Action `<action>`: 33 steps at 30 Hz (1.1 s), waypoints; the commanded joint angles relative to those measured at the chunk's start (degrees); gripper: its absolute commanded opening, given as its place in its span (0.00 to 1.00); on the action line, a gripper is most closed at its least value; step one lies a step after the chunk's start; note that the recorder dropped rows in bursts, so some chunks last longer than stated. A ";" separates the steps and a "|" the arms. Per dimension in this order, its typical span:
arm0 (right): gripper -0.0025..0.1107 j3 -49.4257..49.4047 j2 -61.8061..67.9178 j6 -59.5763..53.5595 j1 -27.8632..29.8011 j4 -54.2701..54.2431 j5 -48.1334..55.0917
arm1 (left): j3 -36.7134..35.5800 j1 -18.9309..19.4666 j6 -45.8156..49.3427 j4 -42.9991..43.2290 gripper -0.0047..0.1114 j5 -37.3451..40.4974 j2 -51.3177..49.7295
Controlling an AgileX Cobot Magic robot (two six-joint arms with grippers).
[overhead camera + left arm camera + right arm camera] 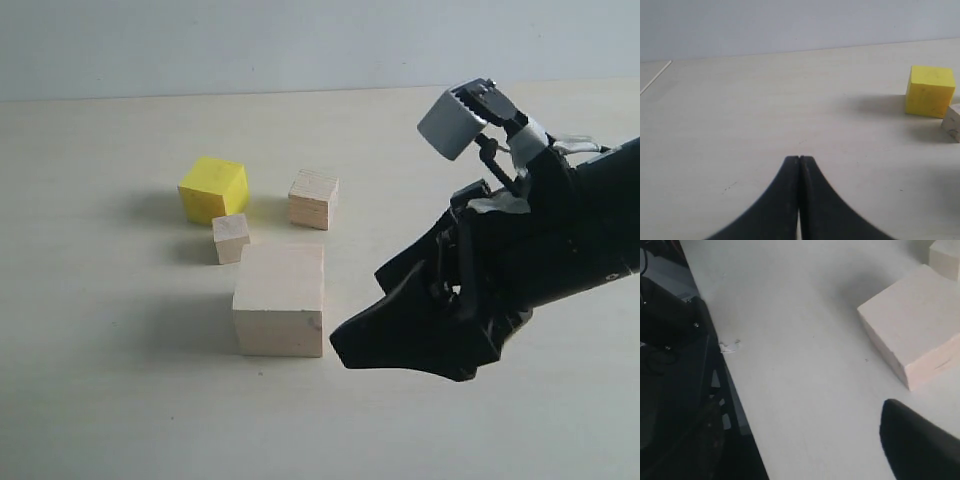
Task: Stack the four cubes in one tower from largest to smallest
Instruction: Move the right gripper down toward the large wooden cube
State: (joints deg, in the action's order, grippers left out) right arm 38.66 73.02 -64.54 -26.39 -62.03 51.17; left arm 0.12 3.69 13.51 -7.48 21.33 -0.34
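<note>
Currently all four cubes sit singly on the desk (pixel 120 400), each resting on its own base, none on another.

Layout, exterior view: the medium bright yellow cube (pixel 213 189) is farthest back on the left. The smaller pale wood cube (pixel 313 199) stands to its right, with a clear gap between them. The tiny pale wood cube (pixel 231 238) sits just in front of the yellow one, near its right corner. The big pale wood cube (pixel 279 300) is nearest the camera, just beside the tiny cube; we cannot tell whether those two touch.

Right pincer (pixel 365 315): released, jaws spread wide, grasping nothing. It hangs well above the desk just to the right of the big cube, tips pointing toward it. In the right wrist view one dark finger (pixel 920 440) shows with bare desk between it and the big cube (pixel 912 335), so we note no contact. A second pale cube (pixel 946 257) peeks in behind the big one; we cannot tell which.

Left pincer (pixel 799 165): clenched, both fingertips pressed together with nothing between them, well above bare desk. It is outside the exterior view. Its wrist view shows the yellow cube (pixel 931 91) well apart from the tips, and a pale cube corner (pixel 952 122) at the frame edge just in front of it.
</note>
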 commanded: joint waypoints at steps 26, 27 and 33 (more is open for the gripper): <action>0.16 7.16 18.39 -4.50 -10.30 -1.81 1.13 | -0.12 -0.37 -0.29 -0.25 0.04 -0.05 0.34; 0.16 8.21 19.41 -4.03 -11.38 -0.50 0.30 | -0.12 -0.37 -0.29 -0.25 0.04 -0.05 0.34; 0.02 12.91 22.99 1.41 -13.23 5.41 -4.17 | -0.12 -0.37 -0.29 -0.25 0.04 -0.05 0.34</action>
State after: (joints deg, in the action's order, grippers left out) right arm 49.67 94.89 -64.61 -39.30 -58.61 49.04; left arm 0.12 3.69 13.43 -7.48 21.33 -0.34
